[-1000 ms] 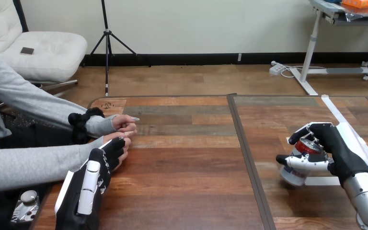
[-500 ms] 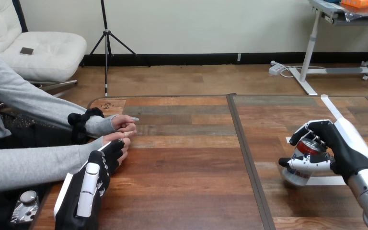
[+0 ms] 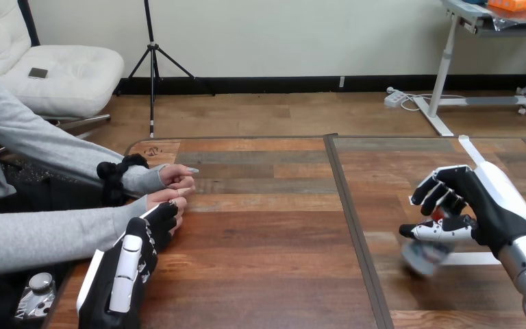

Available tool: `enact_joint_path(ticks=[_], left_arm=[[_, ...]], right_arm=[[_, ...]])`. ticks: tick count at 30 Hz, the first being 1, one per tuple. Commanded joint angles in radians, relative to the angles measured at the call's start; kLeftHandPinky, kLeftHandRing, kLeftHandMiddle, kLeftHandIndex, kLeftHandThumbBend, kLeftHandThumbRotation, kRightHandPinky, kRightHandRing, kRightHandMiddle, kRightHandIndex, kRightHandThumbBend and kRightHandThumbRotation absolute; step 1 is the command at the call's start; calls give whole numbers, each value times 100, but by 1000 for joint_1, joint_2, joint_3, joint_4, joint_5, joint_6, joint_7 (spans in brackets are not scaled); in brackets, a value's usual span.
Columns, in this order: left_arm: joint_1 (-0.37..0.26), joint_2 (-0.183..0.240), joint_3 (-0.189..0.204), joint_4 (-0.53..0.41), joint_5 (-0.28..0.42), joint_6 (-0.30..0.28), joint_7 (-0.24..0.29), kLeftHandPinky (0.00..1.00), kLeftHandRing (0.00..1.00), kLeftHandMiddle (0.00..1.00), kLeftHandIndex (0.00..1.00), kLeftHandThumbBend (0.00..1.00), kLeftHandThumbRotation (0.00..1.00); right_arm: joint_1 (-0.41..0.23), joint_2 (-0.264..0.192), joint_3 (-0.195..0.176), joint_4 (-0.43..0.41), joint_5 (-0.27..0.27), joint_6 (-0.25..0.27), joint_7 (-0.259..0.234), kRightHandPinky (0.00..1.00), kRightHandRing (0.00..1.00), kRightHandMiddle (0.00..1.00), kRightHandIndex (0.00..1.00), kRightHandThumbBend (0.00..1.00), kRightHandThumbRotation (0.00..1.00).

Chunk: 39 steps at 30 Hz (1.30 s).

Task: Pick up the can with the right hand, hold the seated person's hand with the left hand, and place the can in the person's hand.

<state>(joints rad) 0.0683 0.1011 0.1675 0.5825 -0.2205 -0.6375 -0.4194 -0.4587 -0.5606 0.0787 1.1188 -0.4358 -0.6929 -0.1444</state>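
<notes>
**Can in the right hand at the right of the frame, left hand touching the person's hand**

At the right middle of the frame, the right hand (image 3: 483, 205) has its fingers (image 3: 438, 193) curled over the top of the can (image 3: 426, 252) while its thumb is crossing the can's side, so the hand is curved round the can. The can is tilting, its silver base showing blurred below the thumb, low over the wooden table (image 3: 267, 233); whether it is touching the wood cannot be told. At the lower left, the left hand (image 3: 127, 271) is reaching up the frame with fingers fairly straight and together, the tips touching the person's lower hand (image 3: 172, 200), which is resting on the table's left edge. Whether they are gripping it cannot be told. The person's upper hand (image 3: 176, 175) is lying just above, loosely curled.
</notes>
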Motion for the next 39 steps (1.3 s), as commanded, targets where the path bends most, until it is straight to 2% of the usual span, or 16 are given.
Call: enact_joint_path(ticks=[1, 8, 11, 14, 18, 21, 26, 34, 39], left_arm=[[-39, 14, -12, -52, 9, -18, -4, 91, 90, 88, 80, 61, 100], [-41, 11, -9, -49, 14, -30, 5, 91, 89, 87, 79, 60, 100], [-40, 12, -9, -54, 45, -43, 37, 90, 88, 85, 77, 61, 100], [-38, 28, -13, -59, 106, -63, 77, 88, 86, 83, 76, 63, 100], [-48, 47, -12, -52, 165, -111, 111, 85, 85, 82, 74, 64, 100], [-59, 53, -11, -49, 183, -131, 125, 83, 83, 80, 73, 59, 100], [-77, 65, -12, -54, 200, -143, 139, 80, 81, 79, 72, 54, 96], [-84, 73, -18, -65, 209, -134, 160, 79, 81, 78, 72, 57, 91], [-93, 80, -23, -36, 219, -149, 169, 80, 81, 78, 72, 58, 91]], right_arm=[[-91, -45, 7, -62, 1, -35, -8, 35, 39, 44, 45, 77, 0], [-101, -50, 8, -73, 2, -38, 9, 36, 39, 44, 45, 77, 0], [-106, -53, 12, -80, -5, -36, 5, 37, 40, 44, 45, 77, 0], [-110, -56, 16, -84, -11, -40, -1, 37, 40, 44, 45, 78, 0], [-116, -56, 13, -88, -4, -43, 9, 37, 40, 44, 45, 78, 0], [-121, -58, 13, -89, -1, -42, 18, 37, 40, 44, 45, 77, 0], [-127, -60, 13, -91, 4, -43, 26, 36, 38, 43, 44, 77, 0], [-127, -61, 16, -90, 2, -49, 21, 36, 38, 42, 44, 78, 0], [-125, -59, 18, -88, -2, -51, 12, 35, 37, 42, 44, 77, 0]])
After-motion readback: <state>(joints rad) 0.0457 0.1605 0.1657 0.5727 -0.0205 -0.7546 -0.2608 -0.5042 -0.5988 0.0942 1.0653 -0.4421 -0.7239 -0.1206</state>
